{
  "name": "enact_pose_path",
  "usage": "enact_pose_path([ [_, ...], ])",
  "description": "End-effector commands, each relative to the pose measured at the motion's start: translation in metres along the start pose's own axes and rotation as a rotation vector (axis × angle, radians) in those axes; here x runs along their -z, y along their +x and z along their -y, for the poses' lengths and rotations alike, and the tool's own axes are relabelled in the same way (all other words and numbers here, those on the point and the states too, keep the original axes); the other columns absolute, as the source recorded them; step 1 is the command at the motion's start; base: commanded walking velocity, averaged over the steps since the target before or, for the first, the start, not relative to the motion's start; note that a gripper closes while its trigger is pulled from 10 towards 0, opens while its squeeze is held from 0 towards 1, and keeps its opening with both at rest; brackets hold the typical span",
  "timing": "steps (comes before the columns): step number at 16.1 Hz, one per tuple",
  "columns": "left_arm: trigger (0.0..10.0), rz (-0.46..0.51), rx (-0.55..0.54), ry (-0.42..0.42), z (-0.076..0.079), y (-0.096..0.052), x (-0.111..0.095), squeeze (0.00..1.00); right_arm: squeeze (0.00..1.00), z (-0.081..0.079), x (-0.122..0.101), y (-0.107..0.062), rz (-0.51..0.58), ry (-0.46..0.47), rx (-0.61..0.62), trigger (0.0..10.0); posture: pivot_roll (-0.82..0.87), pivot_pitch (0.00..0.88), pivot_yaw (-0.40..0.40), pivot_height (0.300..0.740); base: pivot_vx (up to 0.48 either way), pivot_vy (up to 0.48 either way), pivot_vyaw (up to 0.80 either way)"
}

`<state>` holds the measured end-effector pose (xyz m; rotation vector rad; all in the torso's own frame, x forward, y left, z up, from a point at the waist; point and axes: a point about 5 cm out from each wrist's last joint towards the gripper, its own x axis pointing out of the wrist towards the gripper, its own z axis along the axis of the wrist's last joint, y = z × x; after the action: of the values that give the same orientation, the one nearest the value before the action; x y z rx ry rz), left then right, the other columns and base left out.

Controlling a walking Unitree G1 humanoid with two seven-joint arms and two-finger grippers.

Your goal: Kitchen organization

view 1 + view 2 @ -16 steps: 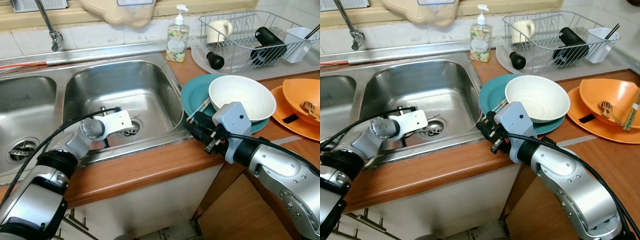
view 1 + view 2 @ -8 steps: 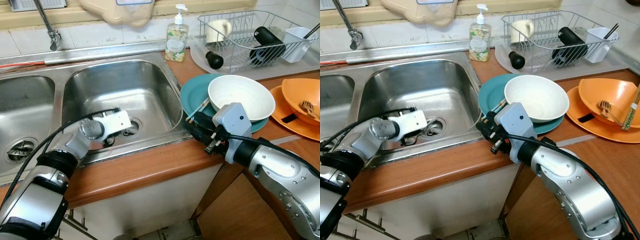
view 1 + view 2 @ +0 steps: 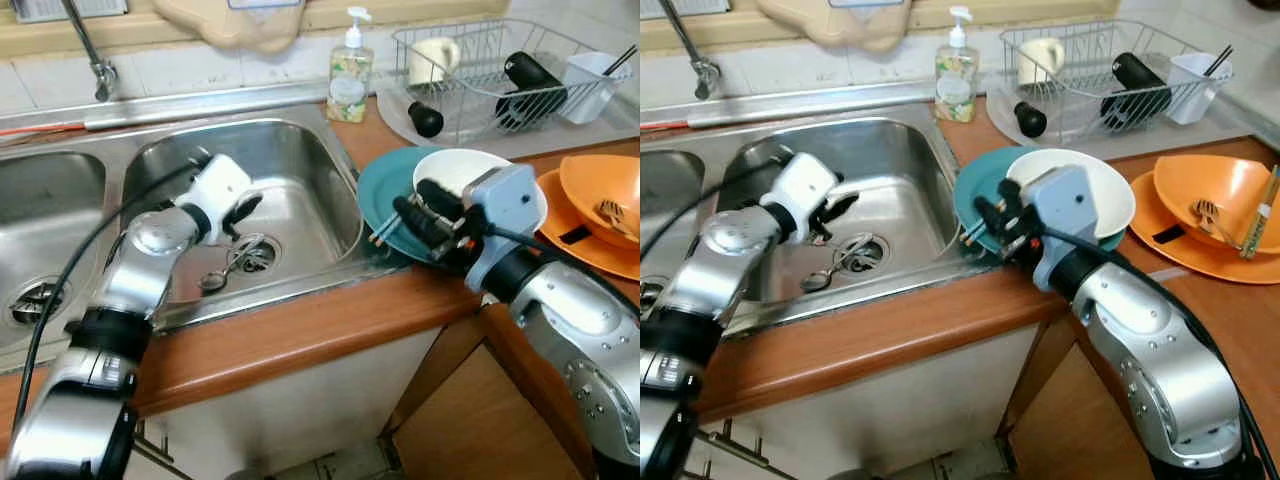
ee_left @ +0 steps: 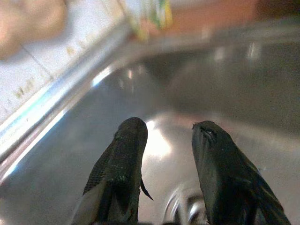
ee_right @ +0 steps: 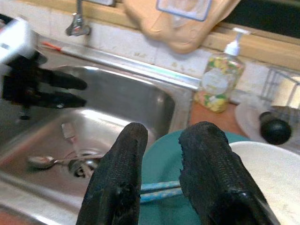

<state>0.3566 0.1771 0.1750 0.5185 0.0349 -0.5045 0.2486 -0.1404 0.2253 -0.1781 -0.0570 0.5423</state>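
Hovering above the near rim of the teal round plate [image 3: 385, 190], the right end effector [image 3: 418, 212] has its fingers slightly apart, empty, over a pair of pale blue chopsticks [image 5: 159, 191]. A metal spoon [image 3: 225, 270] lies by the steel sink [image 3: 290, 150] drain. Over that basin the left end effector [image 3: 243, 208] hangs, fingers apart. A white bowl [image 3: 1105, 190] sits on the plate; farther back stands a wire dish rack [image 3: 480, 70].
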Motion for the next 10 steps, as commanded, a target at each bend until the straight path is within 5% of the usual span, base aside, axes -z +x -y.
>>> enact_pose_path([
  [1, 10.0, 0.044, -0.008, -0.030, -0.004, -0.003, -0.009, 0.00, 0.00, 0.006, -0.004, 0.001, 0.005, -0.002, 0.027, 10.0, -0.14, 0.000, 0.012, 0.740, 0.000, 0.000, 0.00],
  [3, 10.0, 0.130, -0.015, -0.085, -0.002, -0.014, -0.022, 0.00, 0.00, 0.012, -0.005, -0.001, 0.005, 0.002, 0.063, 10.0, -0.14, 0.000, 0.016, 0.740, 0.000, 0.000, 0.00],
  [6, 10.0, 0.286, -0.083, -0.278, 0.001, -0.024, -0.036, 0.00, 0.00, 0.016, -0.005, -0.002, -0.003, 0.007, 0.107, 10.0, -0.14, 0.000, 0.017, 0.740, 0.000, 0.000, 0.00],
  [7, 10.0, 0.332, -0.110, -0.278, 0.005, -0.027, -0.039, 0.00, 0.27, 0.017, -0.004, -0.002, -0.011, 0.016, 0.117, 10.0, -0.14, 0.000, 0.017, 0.740, 0.000, 0.000, 0.00],
  [8, 10.0, 0.296, -0.058, -0.289, 0.010, -0.028, -0.036, 0.00, 0.39, 0.017, -0.003, -0.003, -0.011, 0.041, 0.121, 10.0, -0.14, 0.000, 0.018, 0.740, 0.000, 0.000, 0.00],
  [10, 10.0, 0.291, -0.015, -0.318, 0.022, -0.037, -0.037, 0.00, 0.99, 0.017, -0.002, -0.004, -0.020, 0.064, 0.120, 10.0, -0.14, 0.000, 0.019, 0.740, 0.000, 0.000, 0.00],
])
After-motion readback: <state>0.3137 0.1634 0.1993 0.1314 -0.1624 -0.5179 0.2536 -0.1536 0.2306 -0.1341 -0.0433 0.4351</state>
